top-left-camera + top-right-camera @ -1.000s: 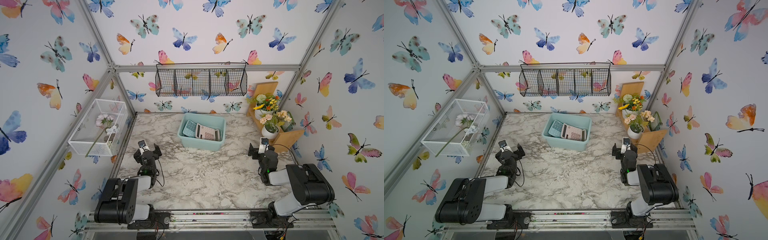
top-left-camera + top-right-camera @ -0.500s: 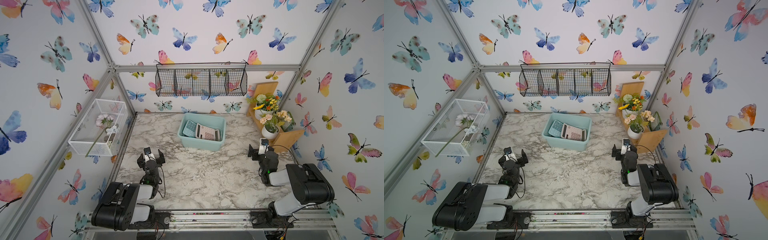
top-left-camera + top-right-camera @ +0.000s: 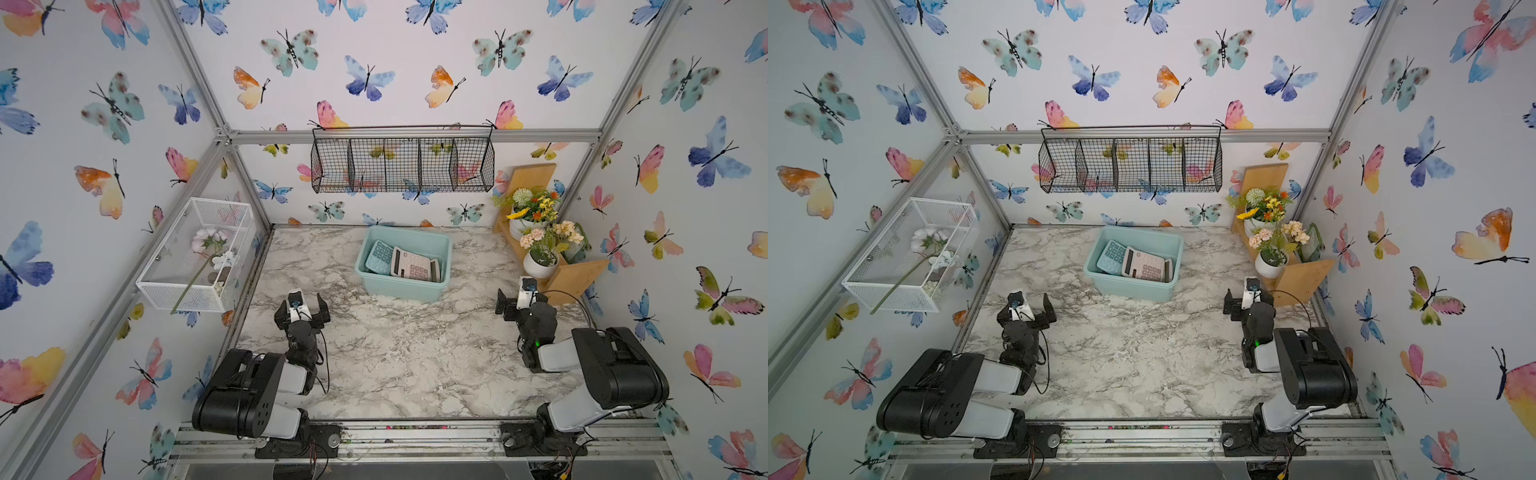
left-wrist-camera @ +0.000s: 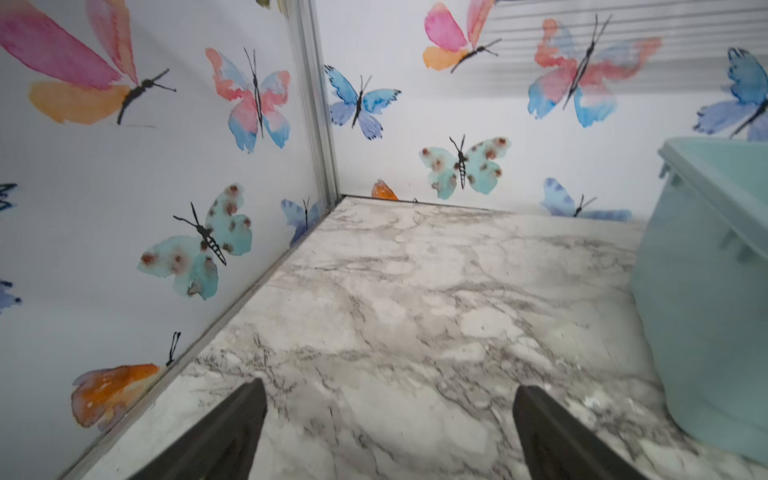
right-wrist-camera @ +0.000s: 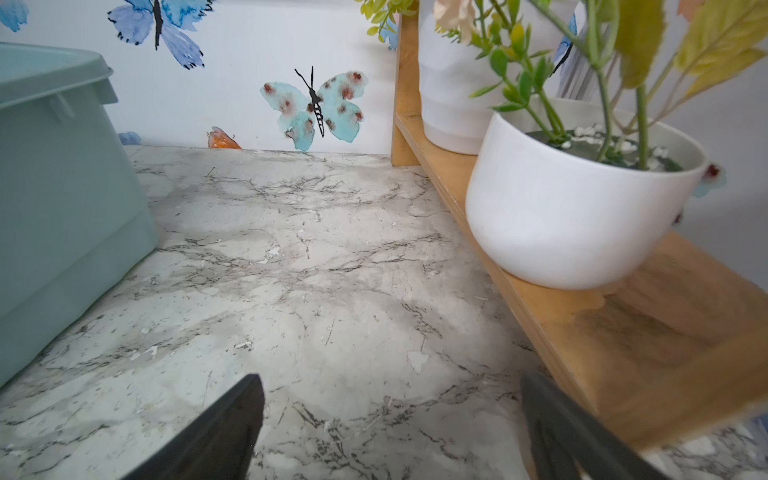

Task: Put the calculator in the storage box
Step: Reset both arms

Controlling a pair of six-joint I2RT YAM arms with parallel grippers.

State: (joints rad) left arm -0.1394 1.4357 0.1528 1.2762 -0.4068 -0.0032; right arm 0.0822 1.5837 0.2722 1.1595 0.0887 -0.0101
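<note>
The light teal storage box (image 3: 409, 231) (image 3: 1138, 231) stands at the back middle of the marble table. Inside it lie a teal calculator (image 3: 379, 257) (image 3: 1111, 257) and a pink calculator (image 3: 411, 266) (image 3: 1144, 266), side by side and tilted. My left gripper (image 3: 302, 311) (image 3: 1025, 311) hovers low at the front left of the box, open and empty. My right gripper (image 3: 519, 301) (image 3: 1246, 301) is open and empty to the box's right. The left wrist view shows the left gripper (image 4: 388, 386) over bare marble beside the box wall (image 4: 706, 291). The right gripper (image 5: 390, 378) is also over bare marble.
A black wire basket (image 3: 403, 166) hangs on the back wall. A white mesh basket (image 3: 195, 253) with a flower hangs on the left wall. A wooden shelf (image 3: 573, 274) with flower pots stands at the back right; its white pot (image 5: 573, 216) is close to my right gripper.
My left arm has moved only a little, its gripper staying open. The right arm has not moved.
</note>
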